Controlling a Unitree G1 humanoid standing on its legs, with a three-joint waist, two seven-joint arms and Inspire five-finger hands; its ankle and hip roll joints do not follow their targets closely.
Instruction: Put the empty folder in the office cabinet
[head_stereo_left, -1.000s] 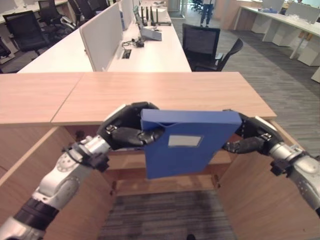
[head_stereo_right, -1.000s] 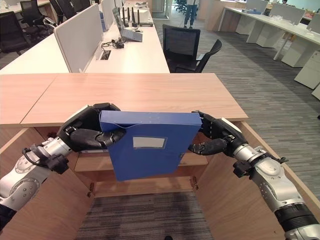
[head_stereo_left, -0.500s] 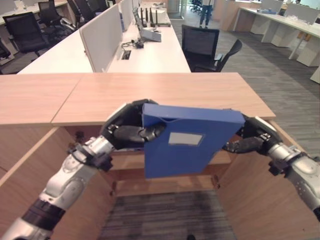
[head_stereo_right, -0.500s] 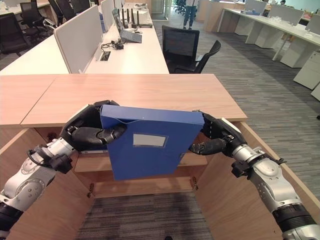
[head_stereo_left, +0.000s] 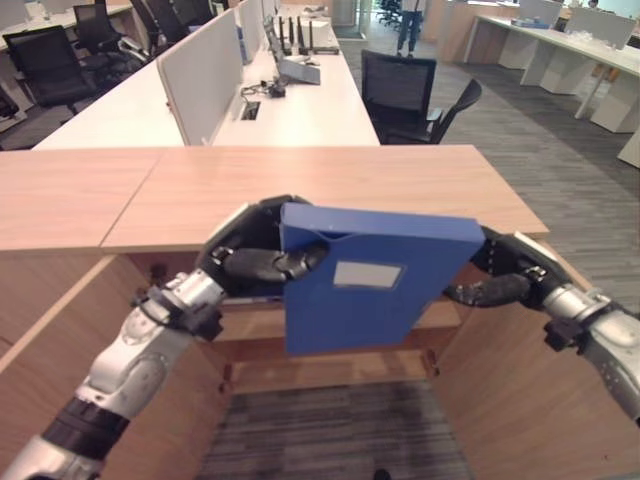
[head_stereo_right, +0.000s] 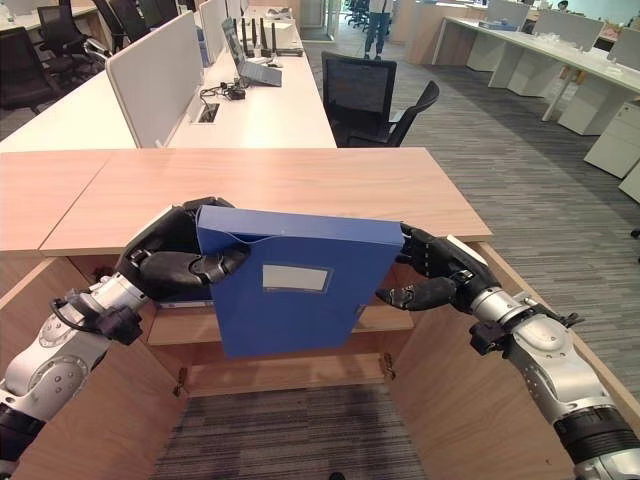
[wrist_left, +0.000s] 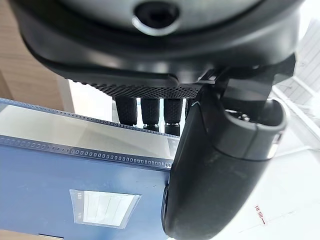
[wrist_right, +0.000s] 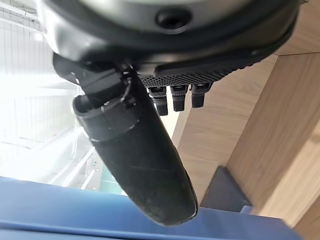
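- Between the two robot hands, the blue folder (head_stereo_right: 295, 287) hangs in the air, upright and slightly tilted, in front of the open office cabinet (head_stereo_right: 420, 360), its upper edge above the near edge of the wooden top (head_stereo_right: 270, 190); a pale label (head_stereo_right: 295, 278) faces the camera.
- Left robot hand (head_stereo_right: 180, 262) grasps the folder's left end, thumb curled across the front face and fingers (wrist_left: 150, 111) behind it.
- Right robot hand (head_stereo_right: 432, 275) is open at the folder's right end, its thumb (wrist_right: 142, 162) pointing toward the blue edge, fingers tucked behind.
- Inside the cabinet, a wooden shelf (head_stereo_left: 250, 320) runs behind the folder; whether anything lies on it cannot be told, as the folder and both hands cover most of it.
- Cabinet side panels (head_stereo_left: 500, 390) stand at either side below the arms, and grey carpet floor (head_stereo_left: 330, 430) shows at the bottom.
- Beyond the cabinet top stand a long white counter (head_stereo_left: 300, 105) with a grey divider screen (head_stereo_left: 205, 65), a laptop (head_stereo_right: 255, 65), and a black office chair (head_stereo_left: 410, 95).
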